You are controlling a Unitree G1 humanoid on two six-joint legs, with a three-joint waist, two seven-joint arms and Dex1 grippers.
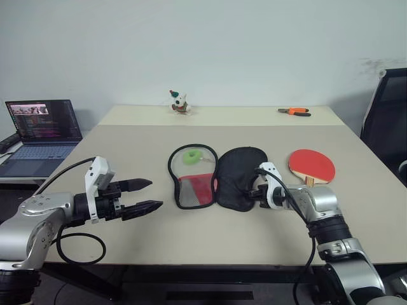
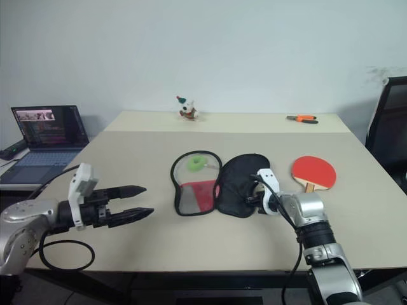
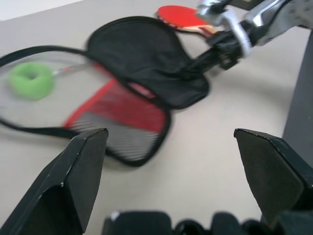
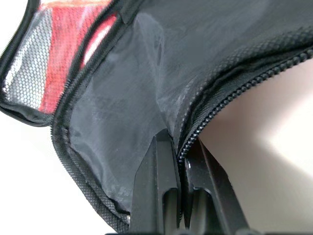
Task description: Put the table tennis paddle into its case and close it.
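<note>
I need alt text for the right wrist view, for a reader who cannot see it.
The right pincer is shut on the zipper rim of the open black case, seen close up. The case's dark inner lining spreads ahead of the fingers, with its red and mesh half beyond, all on a pale table.

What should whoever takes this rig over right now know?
Right gripper: shut on the zipper rim of the case, at its black half.
Left gripper: open, empty, hovering to the left of the case.
Case lies open and flat mid-table, with a green ring in its mesh half.
Paddle lies on the table to the right of the case, untouched.
Done: case opened.
Left: put the paddle in, zip shut.
</note>
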